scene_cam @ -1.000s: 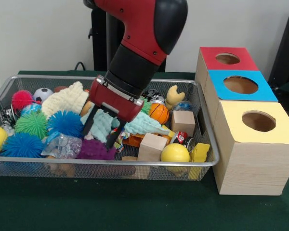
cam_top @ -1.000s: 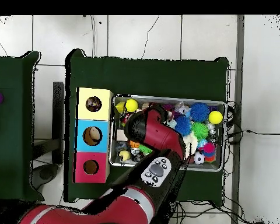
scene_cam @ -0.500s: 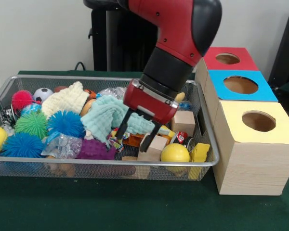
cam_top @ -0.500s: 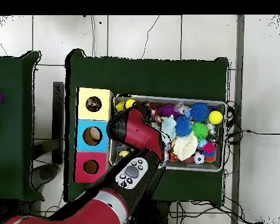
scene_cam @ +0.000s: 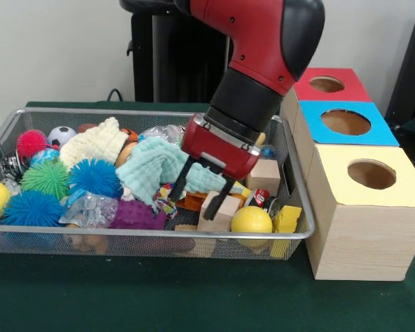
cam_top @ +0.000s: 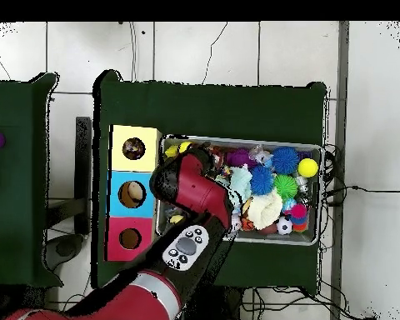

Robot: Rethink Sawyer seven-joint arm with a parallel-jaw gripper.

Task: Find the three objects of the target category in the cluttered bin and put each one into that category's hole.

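The wire-mesh bin [scene_cam: 159,234] is full of toys; it also shows in the overhead view [cam_top: 313,242]. My gripper [scene_cam: 199,196] is open and empty. It hangs low over the bin's right-middle, its fingertips [scene_cam: 177,192] straddling an orange toy [scene_cam: 192,201] beside a wooden block [scene_cam: 218,210]. A small multicoloured knotted piece [scene_cam: 167,206], perhaps a rope ball, peeks out by the left fingertip, mostly buried. No other rope ball shows. In the overhead view the red arm [cam_top: 191,187] hides the gripper.
Three boxes with holes stand right of the bin: yellow [scene_cam: 370,200], blue [scene_cam: 346,123], red [scene_cam: 326,84]. In the bin: a mint cloth [scene_cam: 151,166], cream cloth [scene_cam: 93,144], spiky balls [scene_cam: 93,176], yellow balls [scene_cam: 251,220], another wooden block [scene_cam: 263,174].
In the front view my arm has swung right, from over the mint cloth to over the orange toy and wooden block. It has barely shifted in the last half second. The gripper stayed open.
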